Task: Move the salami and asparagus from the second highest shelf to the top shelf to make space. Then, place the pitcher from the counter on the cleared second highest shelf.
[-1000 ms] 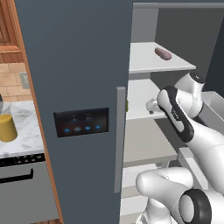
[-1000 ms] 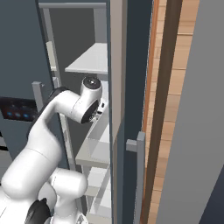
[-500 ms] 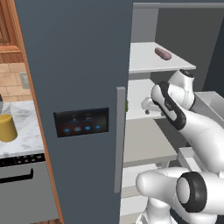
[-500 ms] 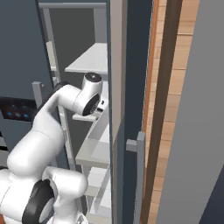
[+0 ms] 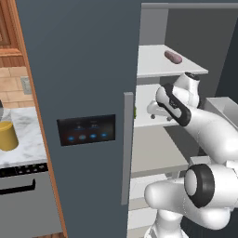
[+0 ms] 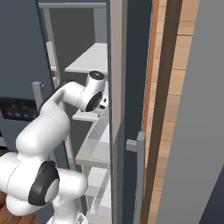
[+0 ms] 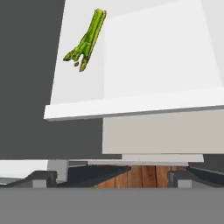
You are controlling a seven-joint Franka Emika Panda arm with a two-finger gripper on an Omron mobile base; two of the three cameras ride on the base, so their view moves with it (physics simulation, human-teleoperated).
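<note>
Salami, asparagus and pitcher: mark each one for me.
salami (image 5: pixel 173 56), left base view, middle of the sausage on the top shelf.
asparagus (image 7: pixel 87 39), hand view, mid-stalk on the white shelf.
pitcher (image 5: pixel 8 135), left base view, its yellow side, on the counter.

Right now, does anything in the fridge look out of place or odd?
Nothing stands out. The salami lies on the top shelf, the asparagus lies flat on the second highest shelf, and the gripper is open.

The grey fridge door (image 5: pixel 79 93) stands open, a dark panel (image 5: pixel 86 130) with blue lights halfway up its face and a long upright handle (image 5: pixel 127 148) at its edge. Below the worktop sits a grey oven front (image 5: pixel 23 204). Wooden panelling (image 6: pixel 173 109) rises on the right.
</note>
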